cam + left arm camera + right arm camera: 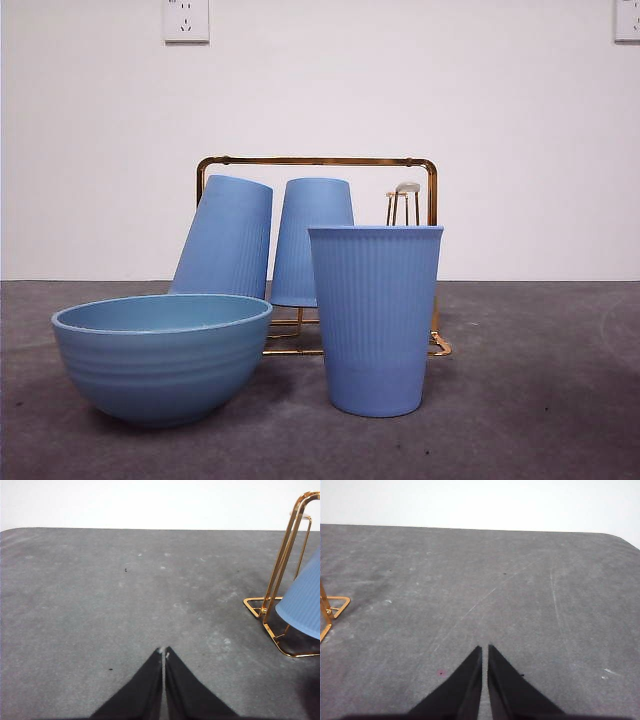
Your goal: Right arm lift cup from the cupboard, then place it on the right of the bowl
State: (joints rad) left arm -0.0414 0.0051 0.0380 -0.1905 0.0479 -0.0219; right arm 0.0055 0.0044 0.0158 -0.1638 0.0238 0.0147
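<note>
While your right gripper and left gripper rest closed above bare table, the cup stands upright beside the bowl. Behind the bowl, two more cups sit inverted on the cupboard.

Ribbed blue cup, light-blue bowl, gold cupboard.

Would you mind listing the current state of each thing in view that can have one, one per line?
Front cup: upright, mouth up, on the table right of the bowl.
Left rack cup: upside down, leaning.
Middle rack cup: upside down in the rack.
Bowl: upright; nothing seen inside.
Rack: standing behind the front cup and bowl; some pegs bare.
Left gripper: shut, holding nothing.
Right gripper: shut, holding nothing.
</note>
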